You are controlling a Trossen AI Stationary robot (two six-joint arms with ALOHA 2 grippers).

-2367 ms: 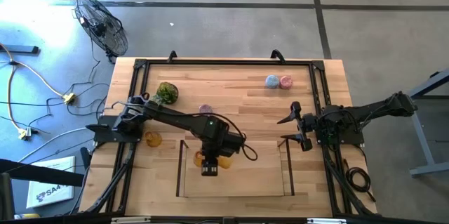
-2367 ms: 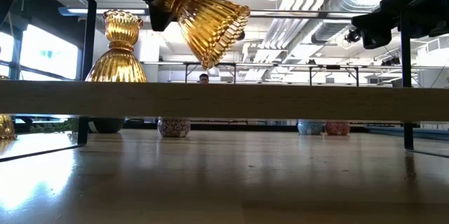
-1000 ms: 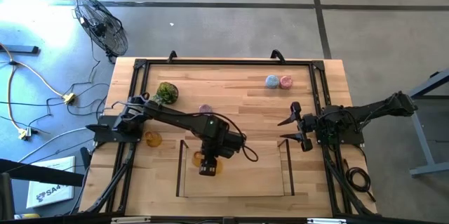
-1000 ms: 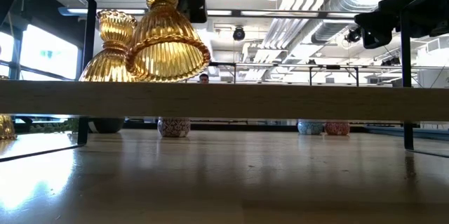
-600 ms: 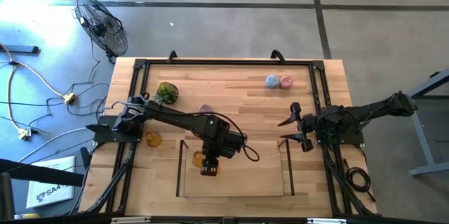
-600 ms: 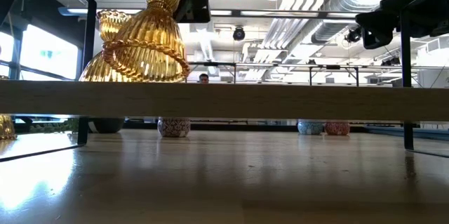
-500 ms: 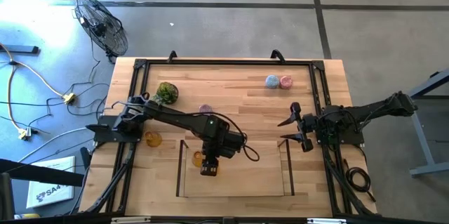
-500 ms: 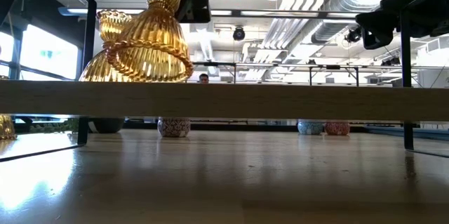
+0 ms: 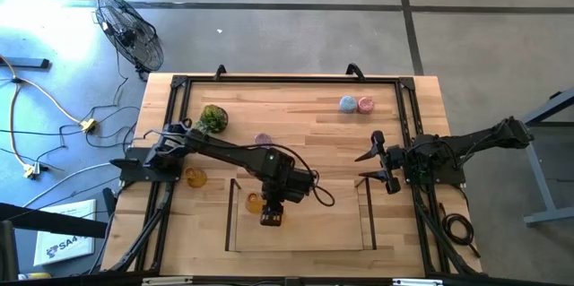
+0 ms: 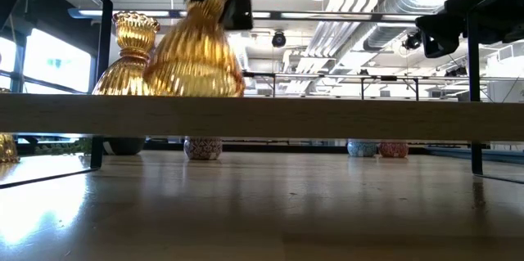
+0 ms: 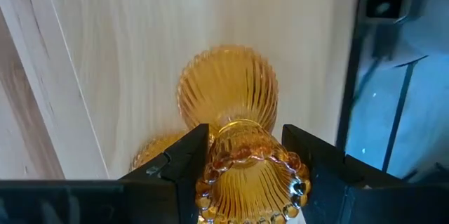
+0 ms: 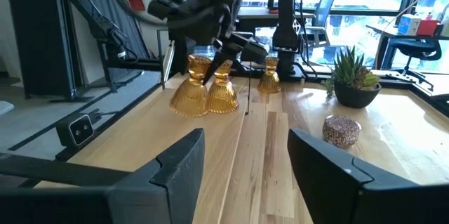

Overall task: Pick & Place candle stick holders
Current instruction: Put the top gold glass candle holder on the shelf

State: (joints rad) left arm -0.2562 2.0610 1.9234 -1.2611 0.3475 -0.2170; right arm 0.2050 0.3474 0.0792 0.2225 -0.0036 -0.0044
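Two amber holders (image 12: 208,88) side by side; left gripper (image 11: 242,155) apparently gripping one

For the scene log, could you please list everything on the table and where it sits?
amber holders: three; one held by the left hand, one standing beside it in the tray, one outside the tray near the table's left edge
purple holder: one, behind the tray
pale blue holder: one, far side, next to the pink one
pink holder: one, far side
plant ball: one, green, far left
tray: one, wooden, near centre
left hand: shut on an amber holder, over the tray
right hand: open, waiting at the right
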